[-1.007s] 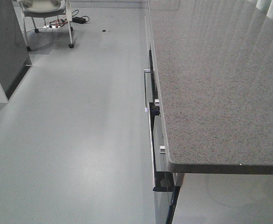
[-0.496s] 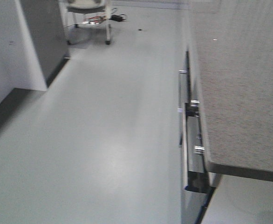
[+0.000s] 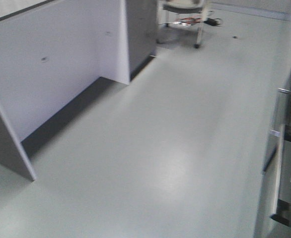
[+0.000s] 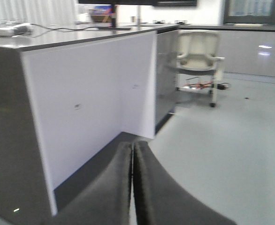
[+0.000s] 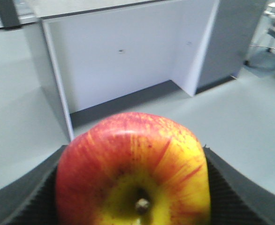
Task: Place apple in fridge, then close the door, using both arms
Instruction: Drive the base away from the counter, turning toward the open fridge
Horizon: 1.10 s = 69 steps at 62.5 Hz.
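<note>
The apple (image 5: pixel 128 154), red with a yellow patch round its short stem, fills the lower half of the right wrist view. My right gripper (image 5: pixel 133 152) is shut on it, one ribbed black finger (image 5: pixel 222 187) pressing each side. In the left wrist view my left gripper (image 4: pixel 133 152) is shut, its two dark fingers pressed together with nothing between them, hanging above the floor. The fridge and its door are out of view in all three views. Neither gripper shows in the front view.
A white-panelled counter block (image 3: pixel 51 64) with dark grey end walls (image 3: pixel 140 29) stands at the left. A wheeled chair (image 3: pixel 185 7) and floor cables (image 3: pixel 197 21) are far ahead. Cabinet fronts with metal handles (image 3: pixel 279 148) line the right edge. Grey floor (image 3: pixel 160 148) lies between.
The front view has swung left: the speckled stone countertop slid out on the right, and the white counter block came in on the left.
</note>
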### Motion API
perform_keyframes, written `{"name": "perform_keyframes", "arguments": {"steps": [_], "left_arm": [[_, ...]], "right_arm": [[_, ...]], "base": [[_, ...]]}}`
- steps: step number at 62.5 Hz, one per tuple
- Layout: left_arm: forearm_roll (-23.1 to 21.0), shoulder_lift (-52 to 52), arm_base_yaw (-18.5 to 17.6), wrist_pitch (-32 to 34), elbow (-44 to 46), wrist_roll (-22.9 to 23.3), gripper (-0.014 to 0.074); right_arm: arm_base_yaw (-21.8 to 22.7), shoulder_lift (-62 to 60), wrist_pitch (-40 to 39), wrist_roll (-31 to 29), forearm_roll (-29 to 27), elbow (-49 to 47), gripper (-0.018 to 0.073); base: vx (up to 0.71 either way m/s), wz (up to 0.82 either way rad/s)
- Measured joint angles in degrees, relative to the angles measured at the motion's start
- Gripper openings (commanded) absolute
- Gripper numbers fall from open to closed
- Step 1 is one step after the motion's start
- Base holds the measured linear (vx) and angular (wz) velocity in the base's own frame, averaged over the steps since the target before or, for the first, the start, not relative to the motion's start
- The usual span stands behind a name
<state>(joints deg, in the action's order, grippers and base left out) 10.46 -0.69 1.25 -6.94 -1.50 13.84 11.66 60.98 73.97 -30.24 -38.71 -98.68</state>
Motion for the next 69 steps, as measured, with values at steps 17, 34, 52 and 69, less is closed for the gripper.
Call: {"name": "perform_keyframes", "arguments": {"steps": [17, 34, 52, 69], "left_arm": [[0.00, 0.00, 0.00, 0.00, 0.00, 0.00, -0.0006], [0.00, 0.00, 0.00, 0.00, 0.00, 0.00, -0.0006], [0.00, 0.00, 0.00, 0.00, 0.00, 0.00, -0.0006], [0.00, 0.00, 0.00, 0.00, 0.00, 0.00, -0.0006]], "right_arm": [[0.00, 0.00, 0.00, 0.00, -0.03, 0.00, -0.0006], [0.00, 0.00, 0.00, 0.00, -0.03, 0.00, -0.0006], [0.00, 0.00, 0.00, 0.00, -0.03, 0.00, -0.0006], [0.00, 0.00, 0.00, 0.00, -0.03, 0.00, -0.0006]], "base": [[-0.08, 0.59], [-0.06, 0.49], [-0.03, 0.43], [0.00, 0.43]]}}
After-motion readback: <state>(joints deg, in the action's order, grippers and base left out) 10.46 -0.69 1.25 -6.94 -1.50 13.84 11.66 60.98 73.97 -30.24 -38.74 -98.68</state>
